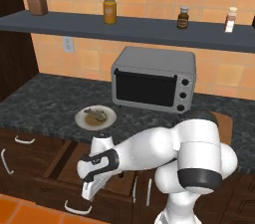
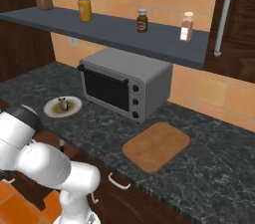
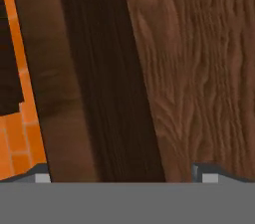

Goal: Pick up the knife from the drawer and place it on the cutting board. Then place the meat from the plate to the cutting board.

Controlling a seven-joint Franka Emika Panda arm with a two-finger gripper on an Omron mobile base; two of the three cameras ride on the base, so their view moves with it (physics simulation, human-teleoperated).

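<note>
We are on the first step, fetching the small black-handled knife: our white arm reaches down into the open wide dark brown wooden drawer [image 1: 64, 166] below the dark speckled counter [image 1: 40, 103]. The two-finger gripper [image 3: 127, 175] hangs low over the drawer's wood grain, its tips barely in sight at the bottom of the hand view, but wide apart, so it is open. We cannot make out the knife, so we cannot tell where it lies or which way its long axis runs. The next move, we judge, calls for finding it first. The flat light brown wooden cutting board [image 2: 156, 146] lies bare right of the grey toaster oven [image 1: 153, 78]; the brownish-tan meat [image 1: 94, 114] sits on the round white plate [image 1: 82, 121].
</note>
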